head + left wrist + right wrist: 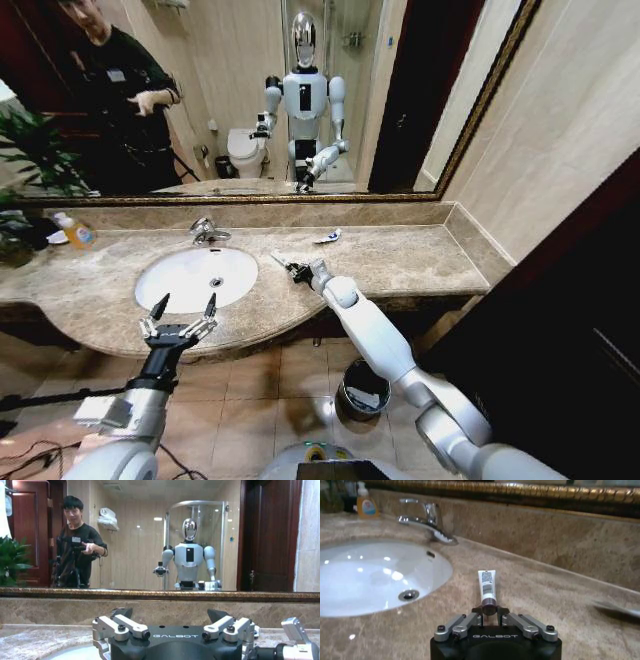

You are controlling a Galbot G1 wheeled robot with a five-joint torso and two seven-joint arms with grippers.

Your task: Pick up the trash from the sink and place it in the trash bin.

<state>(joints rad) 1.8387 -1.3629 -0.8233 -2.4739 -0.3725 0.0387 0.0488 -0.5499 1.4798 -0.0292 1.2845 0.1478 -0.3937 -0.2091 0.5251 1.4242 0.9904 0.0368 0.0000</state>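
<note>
Right hand [298, 271]: centre of the head view, low over the marble tabletop [400, 262] just right of the sink; its fingers are closed on the dark cap end of a small white tube [486, 585], which points away from the hand and lies along the tabletop.
Left hand [179, 318]: lower left of the head view, at the sink's front edge, fingers spread wide and holding nothing.
Sink [196, 277]: white oval basin, left of centre in the head view, chrome faucet [207, 232] behind it; nothing is visible in the bowl but the drain [408, 594].
Second piece of trash: a white sachet with a blue end [328, 237] lies near the back wall, upper centre, well apart from both hands.
Trash bin [363, 388]: dark round bucket on the tiled floor, lower centre, under the right arm; something pale lies inside.
Orange bottle [75, 231]: far left on the tabletop, by the plant.
</note>
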